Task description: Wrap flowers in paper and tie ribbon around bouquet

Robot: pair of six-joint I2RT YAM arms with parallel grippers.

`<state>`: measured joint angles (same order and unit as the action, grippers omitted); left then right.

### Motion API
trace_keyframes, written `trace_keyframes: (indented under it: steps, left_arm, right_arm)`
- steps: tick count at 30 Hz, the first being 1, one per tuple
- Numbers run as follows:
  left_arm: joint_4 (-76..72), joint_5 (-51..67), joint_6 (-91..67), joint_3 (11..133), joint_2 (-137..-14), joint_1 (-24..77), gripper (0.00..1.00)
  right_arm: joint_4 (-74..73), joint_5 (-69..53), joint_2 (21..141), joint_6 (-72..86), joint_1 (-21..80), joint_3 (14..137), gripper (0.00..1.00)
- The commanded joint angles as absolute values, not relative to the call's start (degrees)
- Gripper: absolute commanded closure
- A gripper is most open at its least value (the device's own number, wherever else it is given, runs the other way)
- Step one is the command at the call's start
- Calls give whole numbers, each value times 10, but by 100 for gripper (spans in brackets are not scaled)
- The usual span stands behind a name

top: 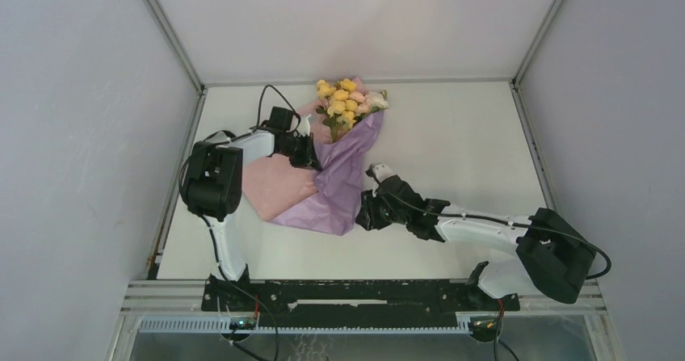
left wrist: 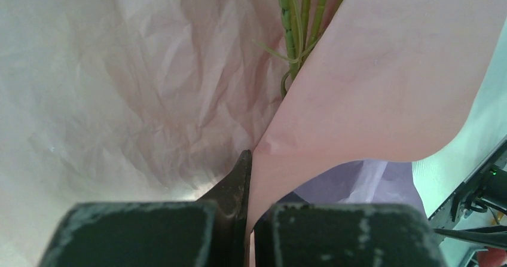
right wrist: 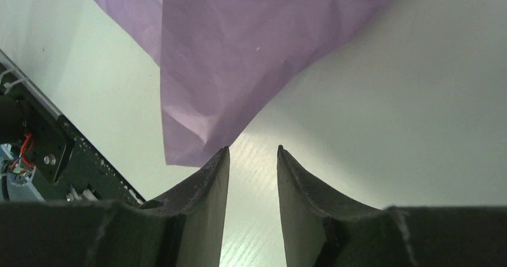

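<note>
**Clamped on one side, parted on the other**

A crinkly lilac-and-pink paper sheet (top: 343, 185) lies on the white table (top: 460, 135), folded over green-stemmed yellow, pink and white blooms (top: 349, 99). The left gripper (left wrist: 248, 159) pinches its pink edge. The right gripper (right wrist: 253, 152) stands parted and empty beside its lilac corner.

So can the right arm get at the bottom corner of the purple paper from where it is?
Probably yes. The right hand is open just short of the paper, whose corner lies just ahead and slightly to one side, with only bare table between them.
</note>
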<state>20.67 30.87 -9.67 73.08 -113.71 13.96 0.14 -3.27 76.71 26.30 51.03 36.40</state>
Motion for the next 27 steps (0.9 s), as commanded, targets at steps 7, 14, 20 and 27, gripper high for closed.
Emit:
trace_keyframes:
  steps: [7, 14, 20, 27]
  left_arm:
    - [199, 324, -106, 756, -1123, 132, 100]
    - [193, 307, -88, 760, -1104, 130, 100]
    - [193, 309, -78, 765, -1095, 128, 100]
    - [202, 266, -64, 796, -1093, 101, 100]
  right_arm:
    - [122, 20, 776, 306, 519, 354, 73]
    - [158, -23, 879, 245, 538, 425, 81]
    - [133, -36, 975, 223, 554, 471, 84]
    - [57, -13, 1006, 231, 567, 453, 85]
